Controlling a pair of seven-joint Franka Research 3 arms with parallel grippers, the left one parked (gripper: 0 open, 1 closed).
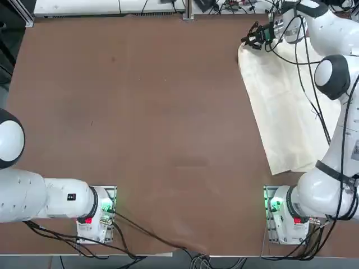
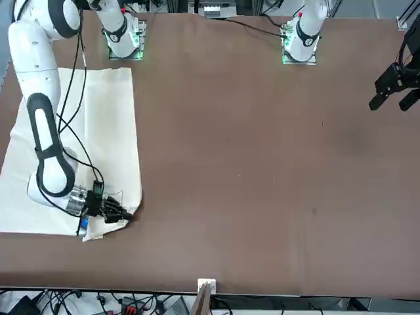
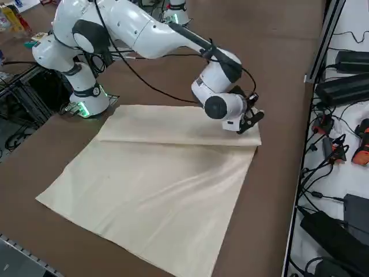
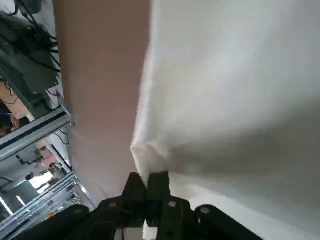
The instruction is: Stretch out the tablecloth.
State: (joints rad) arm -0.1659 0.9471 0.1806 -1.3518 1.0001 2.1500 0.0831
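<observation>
While no writing is legible, the right end effector (image 4: 146, 181) is clenched on the cream tablecloth's (image 4: 230, 90) corner.

The brown worktop (image 1: 140, 112) is supporting a cream tablecloth (image 3: 167, 196), which is lying on the robot's right side. A fold is running along the cloth's inner side; soft wrinkles are crossing its broader part. The right arm's base (image 1: 287, 216) is standing near it.
</observation>
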